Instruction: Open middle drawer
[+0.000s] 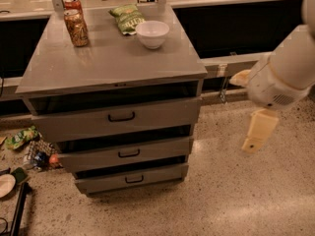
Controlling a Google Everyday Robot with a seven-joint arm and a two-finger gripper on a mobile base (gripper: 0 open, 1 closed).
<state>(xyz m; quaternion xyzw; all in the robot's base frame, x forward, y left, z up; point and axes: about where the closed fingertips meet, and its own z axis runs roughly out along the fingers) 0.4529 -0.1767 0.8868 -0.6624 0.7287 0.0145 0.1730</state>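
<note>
A grey cabinet [113, 63] holds three stacked drawers. The middle drawer [162, 149] has a low flat grey front with a small black handle [129, 153]. It sits between the taller top drawer [162, 114] and the narrower bottom drawer [157, 176], with a dark gap above its front. My gripper [249, 105], on the white arm at the right, hangs in the air well to the right of the cabinet, about level with the top drawer. Its cream fingers [258, 131] stand apart with nothing between them. It touches nothing.
On the cabinet top stand two cans [76, 27], a green chip bag [127, 17] and a white bowl [151, 33]. Litter lies on the speckled floor at the left: a green bag [19, 137] and a white plate [6, 185]. A dark counter runs behind.
</note>
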